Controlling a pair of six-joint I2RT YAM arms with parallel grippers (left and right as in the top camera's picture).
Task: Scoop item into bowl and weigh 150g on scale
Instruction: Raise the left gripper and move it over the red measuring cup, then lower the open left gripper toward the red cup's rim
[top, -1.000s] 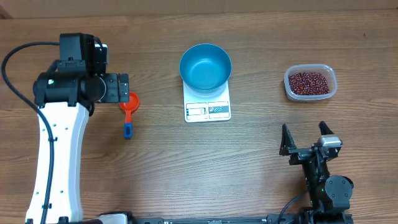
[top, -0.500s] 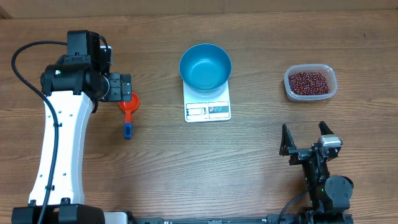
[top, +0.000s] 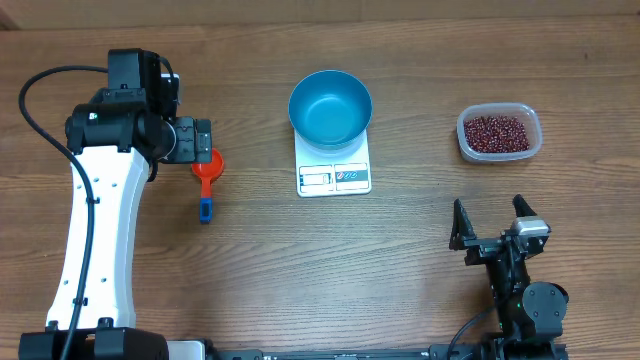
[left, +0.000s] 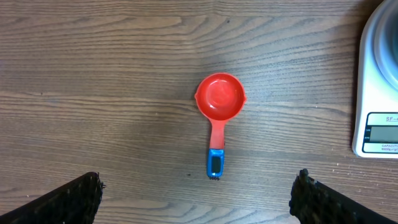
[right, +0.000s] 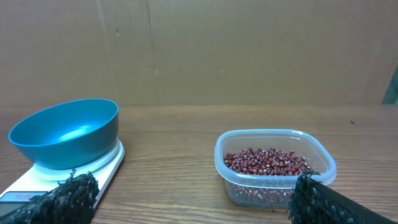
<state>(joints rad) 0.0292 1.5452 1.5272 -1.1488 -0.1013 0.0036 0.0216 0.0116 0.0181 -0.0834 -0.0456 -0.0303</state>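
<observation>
Compared with a second ago, the left arm (top: 95, 230) is seen shifted slightly toward the scale (top: 334, 177). Over the last half second nothing is seen to have changed, and the right arm (top: 522, 295) and all objects are found where they were.

The left fingers (left: 71, 202) are spread to their widest and nothing is held. A red scoop (left: 220, 99) lies on the bench (left: 93, 74) beneath them, within the gap between the two tips and touched by neither. Its long axis runs across the line joining the tips, with the cup turned away and the blue handle end nearest them.

The scale is set well apart to the right of these fingers, its display end toward the robot. The blue bowl (top: 330, 108) is seated on its far part.

The right fingers (right: 68, 199) are likewise fully parted and empty. The bowl is seen ahead of their left tip. The beans (right: 266, 160), heaped in a clear tub (right: 273, 132), are seen ahead of the right tip, apart from it.
</observation>
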